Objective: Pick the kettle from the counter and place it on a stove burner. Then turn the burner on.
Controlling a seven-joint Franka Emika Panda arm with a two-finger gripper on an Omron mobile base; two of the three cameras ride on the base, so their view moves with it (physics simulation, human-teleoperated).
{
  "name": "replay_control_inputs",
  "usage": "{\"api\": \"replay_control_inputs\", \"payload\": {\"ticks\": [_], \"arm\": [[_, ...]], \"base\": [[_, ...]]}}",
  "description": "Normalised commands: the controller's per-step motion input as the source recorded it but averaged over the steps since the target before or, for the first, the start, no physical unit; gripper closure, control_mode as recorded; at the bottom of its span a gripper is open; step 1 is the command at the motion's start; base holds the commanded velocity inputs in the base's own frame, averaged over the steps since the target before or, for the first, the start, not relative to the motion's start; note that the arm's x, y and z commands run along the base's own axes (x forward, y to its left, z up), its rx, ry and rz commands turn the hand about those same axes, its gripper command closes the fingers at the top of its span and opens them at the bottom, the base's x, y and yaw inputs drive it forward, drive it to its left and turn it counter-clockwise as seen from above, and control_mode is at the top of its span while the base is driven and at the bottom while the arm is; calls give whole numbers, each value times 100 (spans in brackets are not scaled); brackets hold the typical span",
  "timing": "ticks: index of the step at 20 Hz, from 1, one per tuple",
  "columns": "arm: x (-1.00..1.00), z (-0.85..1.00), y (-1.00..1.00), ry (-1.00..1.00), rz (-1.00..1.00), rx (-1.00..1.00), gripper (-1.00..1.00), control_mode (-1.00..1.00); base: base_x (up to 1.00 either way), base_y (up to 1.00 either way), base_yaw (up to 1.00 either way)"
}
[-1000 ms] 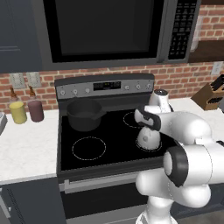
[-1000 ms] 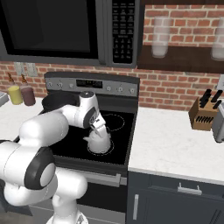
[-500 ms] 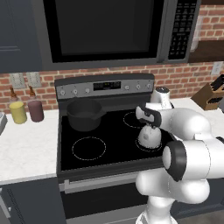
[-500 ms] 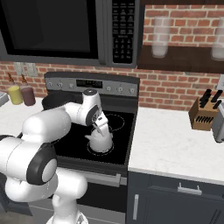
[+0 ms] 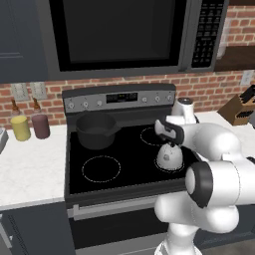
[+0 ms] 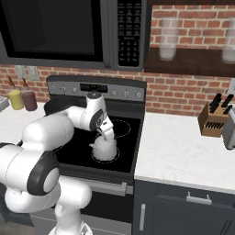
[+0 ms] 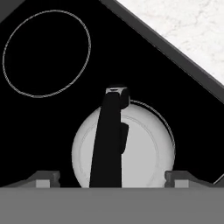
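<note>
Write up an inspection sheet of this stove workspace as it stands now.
Surface: glossy black cooktop set between white counter sections.
Job's things: kettle stands upright on the front right stove burner, its dark handle on top.
Clutter: dark pot on the back left burner; yellow jar and maroon jar on the counter's left; knife block on the right.
Grippers: gripper open, hovering right above the kettle, fingertips on either side of the handle, not gripping it.
Cables: nothing seen.
Surroundings: microwave above, brick wall behind, stove knobs on the back panel.
</note>
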Motion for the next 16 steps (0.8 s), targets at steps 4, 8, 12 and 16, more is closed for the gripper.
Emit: {"api": "replay_control_inputs", "payload": {"ticks": [4, 8, 12, 16], "arm": [[-11, 56, -1, -17, 0, 0, -100, -100], [-33, 73, -9, -36, 4, 0, -100, -100], [-33, 82, -27, -43, 5, 0, -100, -100], [-18, 58, -67, -42, 11, -1, -100, -100]], "base": [[0, 0, 0], [0, 0, 0], [0, 0, 0], [0, 0, 0]]}}
